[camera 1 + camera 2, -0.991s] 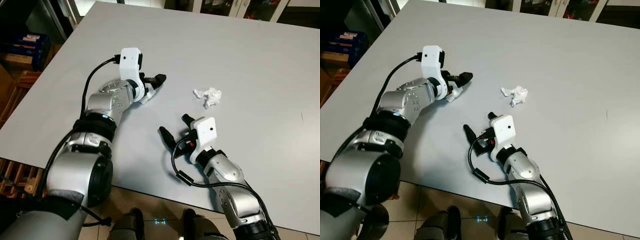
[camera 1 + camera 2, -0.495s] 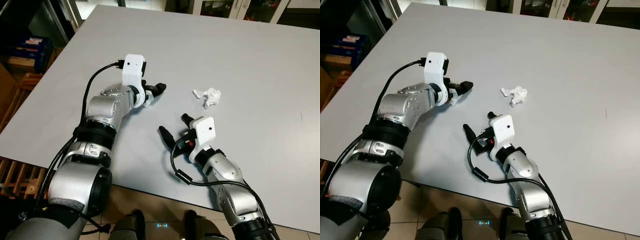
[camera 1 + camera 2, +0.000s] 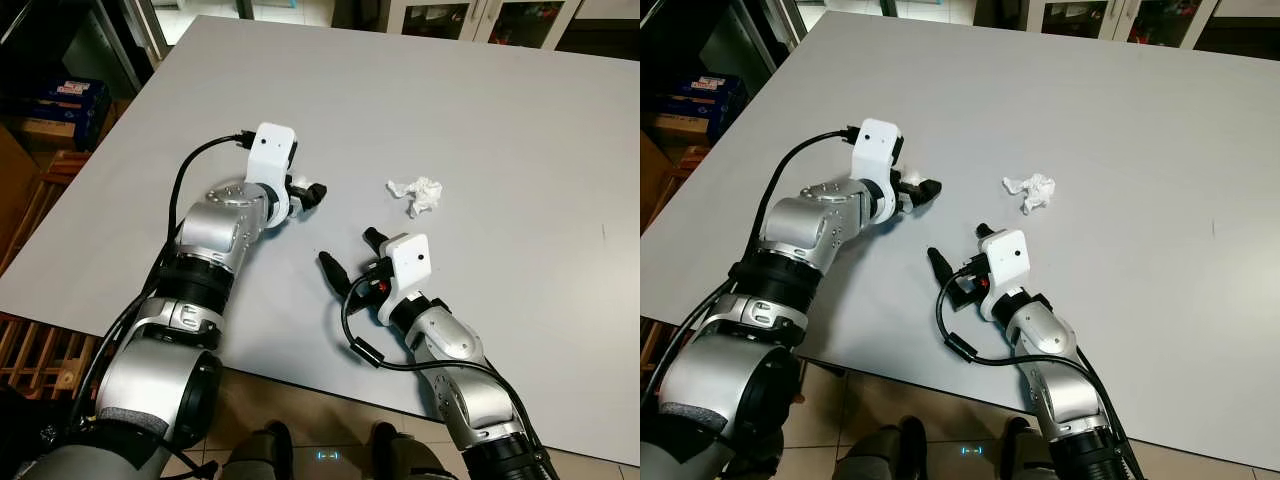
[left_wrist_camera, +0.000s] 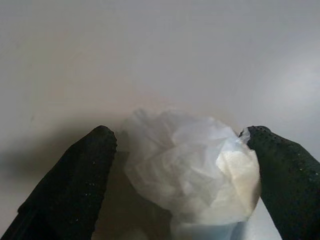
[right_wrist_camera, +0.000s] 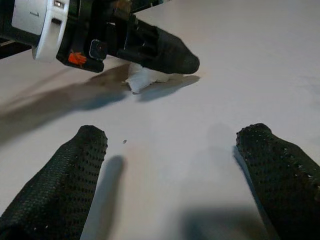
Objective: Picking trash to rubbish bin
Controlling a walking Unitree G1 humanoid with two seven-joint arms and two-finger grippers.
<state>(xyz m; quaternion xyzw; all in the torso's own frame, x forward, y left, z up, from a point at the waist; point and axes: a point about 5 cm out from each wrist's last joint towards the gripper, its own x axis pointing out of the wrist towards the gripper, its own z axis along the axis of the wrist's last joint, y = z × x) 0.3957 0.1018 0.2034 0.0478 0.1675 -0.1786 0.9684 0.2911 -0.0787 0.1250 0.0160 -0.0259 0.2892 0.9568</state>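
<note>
As the left arm draws back along the grey worktop (image 3: 520,130), the left gripper (image 4: 182,165) is still wide open around a crumpled tissue wad (image 4: 192,167), not yet pinched. The right gripper (image 3: 347,255) rests open; a second tissue (image 3: 417,192) waits beyond.

Two crumpled white paper wads sit on the one grey table (image 3: 520,120): one wad (image 4: 192,170) lies between the left gripper's (image 3: 308,193) two black fingers, the other wad (image 3: 417,193) lies well apart from both pairs of jaws. Two grippers are over the tabletop, the right gripper (image 3: 348,256) with nothing between its spread fingers.
</note>
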